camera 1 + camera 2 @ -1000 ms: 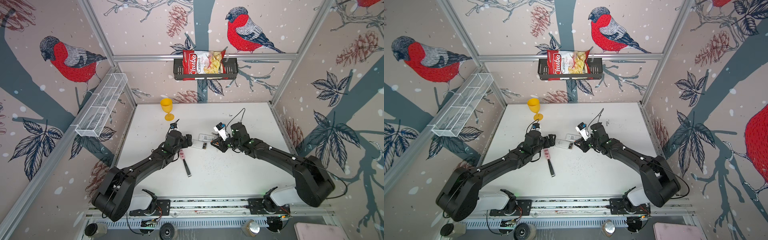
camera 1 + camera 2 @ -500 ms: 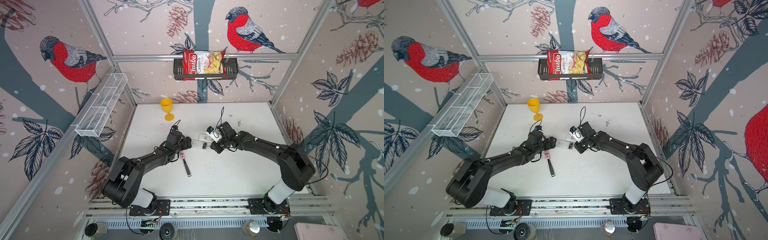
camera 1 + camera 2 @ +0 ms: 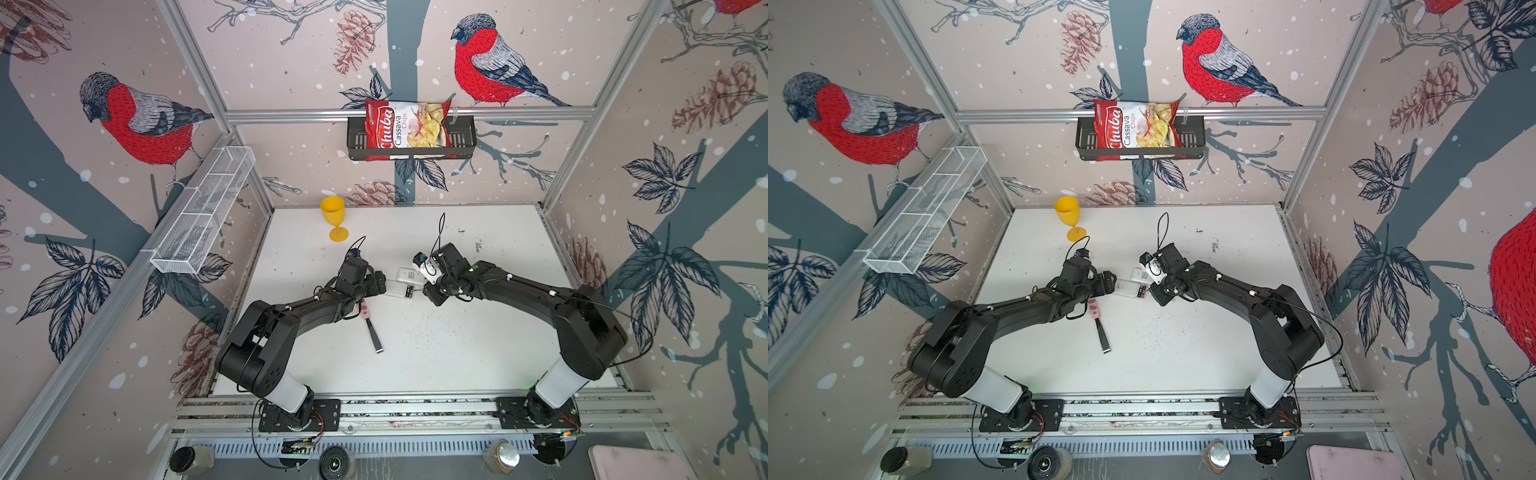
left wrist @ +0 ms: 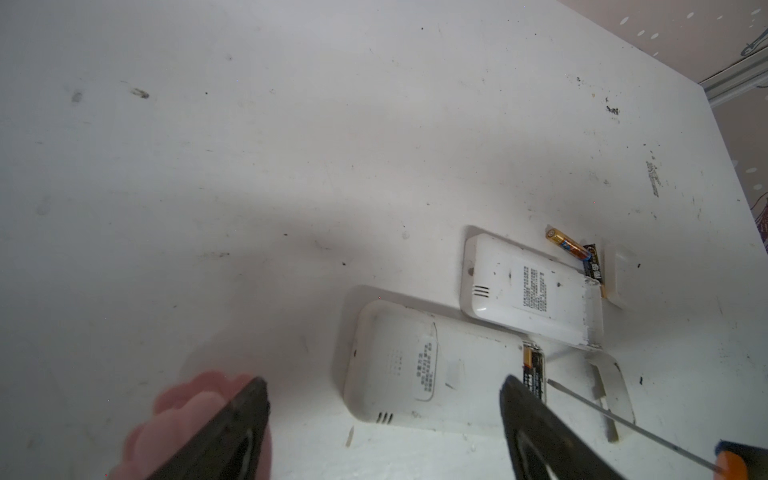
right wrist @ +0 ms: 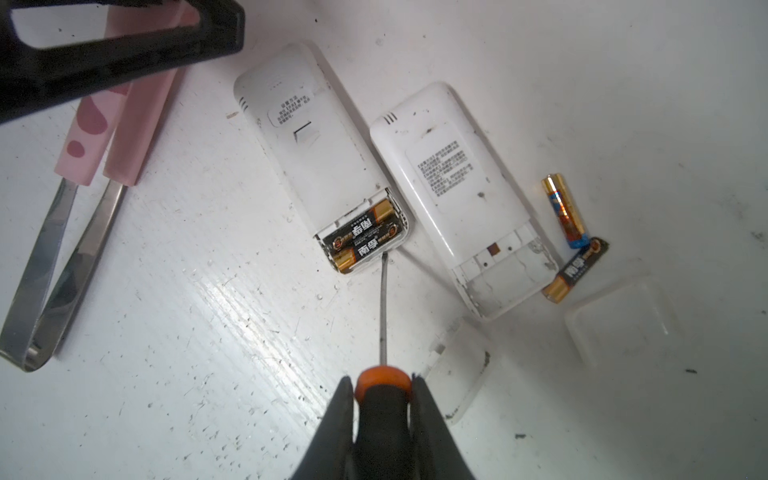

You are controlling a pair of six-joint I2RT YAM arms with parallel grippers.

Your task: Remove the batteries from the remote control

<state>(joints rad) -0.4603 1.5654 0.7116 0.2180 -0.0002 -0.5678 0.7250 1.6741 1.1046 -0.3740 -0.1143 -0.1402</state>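
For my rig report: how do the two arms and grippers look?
The left arm and right arm are matte black, rounded at the joints, each with a white segment near its base. A thin black cable loops above each wrist. The left gripper and right gripper have black, tapered fingers.

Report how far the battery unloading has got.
Done: one remote is emptied, its two loose batteries beside it. In hand: the right gripper holds a screwdriver, tip at the open bay of the other remote; the left gripper is open, empty. Left: the two seated batteries there.
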